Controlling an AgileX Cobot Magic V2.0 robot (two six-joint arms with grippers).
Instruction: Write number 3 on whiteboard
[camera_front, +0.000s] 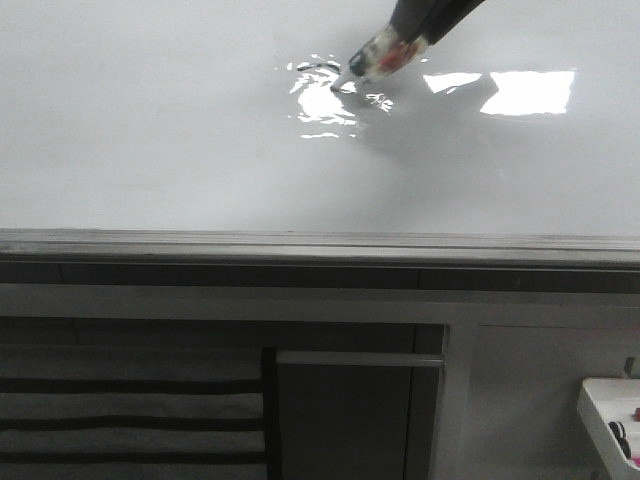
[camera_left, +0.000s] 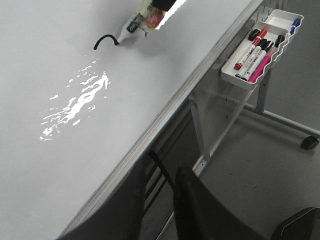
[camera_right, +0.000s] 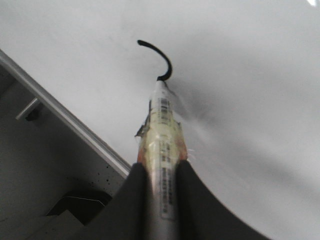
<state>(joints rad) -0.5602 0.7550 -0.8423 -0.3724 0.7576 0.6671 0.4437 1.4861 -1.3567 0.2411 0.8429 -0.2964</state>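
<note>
**Marker tip resting on the board at the end of one curved stroke**

In the front view the right end effector (camera_front: 425, 20) is coming into the upper right of the frame and is gripping a marker (camera_front: 385, 55) between its two dark fingers. The marker is slanting down toward the left, and its tip is touching the whiteboard (camera_front: 150, 120) just beside a broken patch of glare in the upper middle. In this view the glare is hiding most of the drawn line, so the number 3 (camera_front: 320, 68) is showing only as a faint dark arc.

The right wrist view is showing the stroke much better. The number 3 (camera_right: 161, 57) is only a single black hook here, in the upper middle of the frame, and the marker (camera_right: 162, 145) is meeting its lower end. The long axis of the marker is running nearly straight up the frame from between the fingers (camera_right: 132, 200), which are clamped on its taped body. The grey frame edge (camera_right: 65, 122) of the whiteboard (camera_right: 250, 75) is crossing the left side diagonally.

The left wrist view is adding what the others are not showing: a white tray (camera_left: 260, 47) with several markers, hanging below the board edge at the upper right. The stroke (camera_left: 105, 41) is lying at the upper left, with the marker (camera_left: 137, 21) tip at its right end. The left end effector (camera_left: 160, 210) is dark at the bottom of the frame, with its fingers standing apart and nothing between them.
</note>
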